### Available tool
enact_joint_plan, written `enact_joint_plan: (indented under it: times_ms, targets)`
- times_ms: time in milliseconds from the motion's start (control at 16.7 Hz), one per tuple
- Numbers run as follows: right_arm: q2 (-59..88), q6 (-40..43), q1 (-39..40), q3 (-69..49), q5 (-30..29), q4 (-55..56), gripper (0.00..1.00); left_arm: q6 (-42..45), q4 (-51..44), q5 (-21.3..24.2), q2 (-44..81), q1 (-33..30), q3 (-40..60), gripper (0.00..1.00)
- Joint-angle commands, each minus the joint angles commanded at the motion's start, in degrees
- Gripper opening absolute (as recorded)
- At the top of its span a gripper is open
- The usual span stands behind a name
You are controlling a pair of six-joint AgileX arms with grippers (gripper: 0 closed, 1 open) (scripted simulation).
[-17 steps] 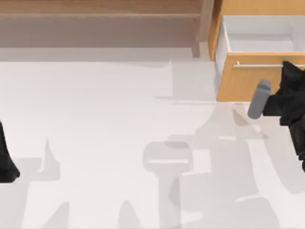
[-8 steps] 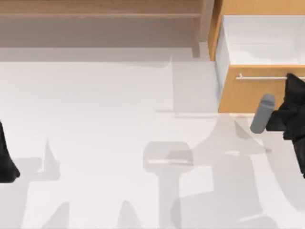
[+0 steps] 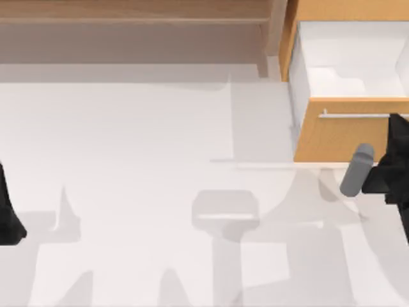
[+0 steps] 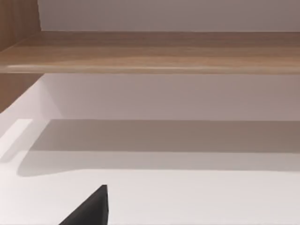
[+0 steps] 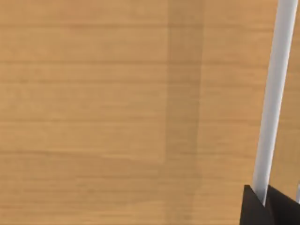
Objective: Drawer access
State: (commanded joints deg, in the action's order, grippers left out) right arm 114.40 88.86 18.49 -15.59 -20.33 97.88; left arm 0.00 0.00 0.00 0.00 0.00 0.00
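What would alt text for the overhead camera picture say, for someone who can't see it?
A black right gripper meets the silver bar handle of a light wooden drawer, pulled open at the table's far right with white inner walls showing. The left arm sits parked at the left edge.

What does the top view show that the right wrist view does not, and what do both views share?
Top view alone: the drawer's white inner box pulled out, the brown shelf unit, the white table, and the left arm parked at the left edge. Right wrist view alone: the right gripper closed around the bar, seen up close. Both share the orange-brown drawer front and its silver handle.
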Motion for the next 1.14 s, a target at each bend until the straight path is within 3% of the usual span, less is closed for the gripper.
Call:
enact_joint_plan:
  times_ms: [780,1140]
  targets:
    - [0.0,0.0,0.0,0.0,0.0,0.0,0.98,0.0,0.0,0.0,0.0,0.0,0.0,1.0]
    - [0.0,0.0,0.0,0.0,0.0,0.0,1.0,0.0,0.0,0.0,0.0,0.0,0.0,1.0]
